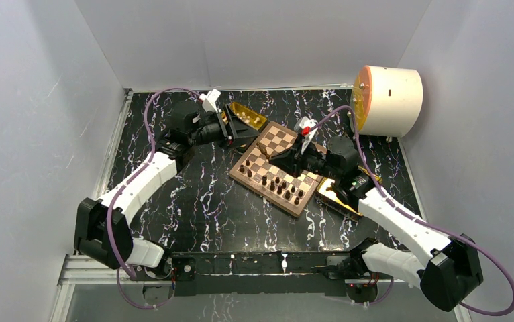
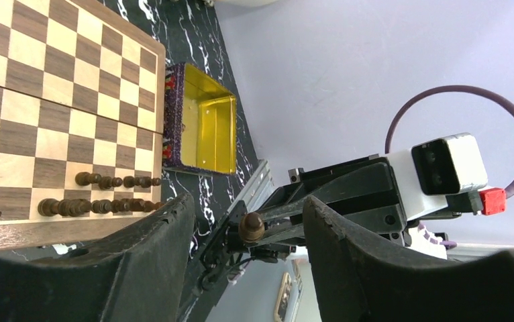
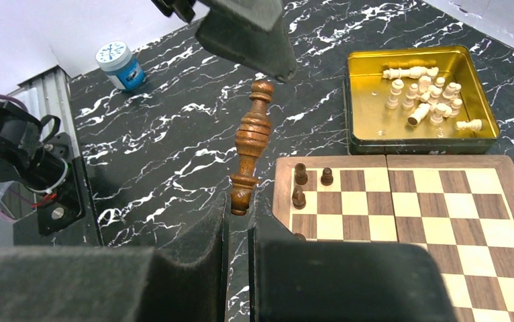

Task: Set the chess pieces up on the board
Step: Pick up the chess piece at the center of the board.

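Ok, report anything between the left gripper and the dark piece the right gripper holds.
Nothing visible: the dark piece shows unobstructed past the open left gripper, pinched near its head by the right gripper.

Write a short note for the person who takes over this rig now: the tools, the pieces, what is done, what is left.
Right tool: shut on a dark piece, gripped near its head.
Left tool: open, facing that piece, not gripping it.
Done: many dark pieces stand in two rows along one edge of the board.
Left: place the held piece. The cream pieces lie in the gold tray; none is seen on the board.
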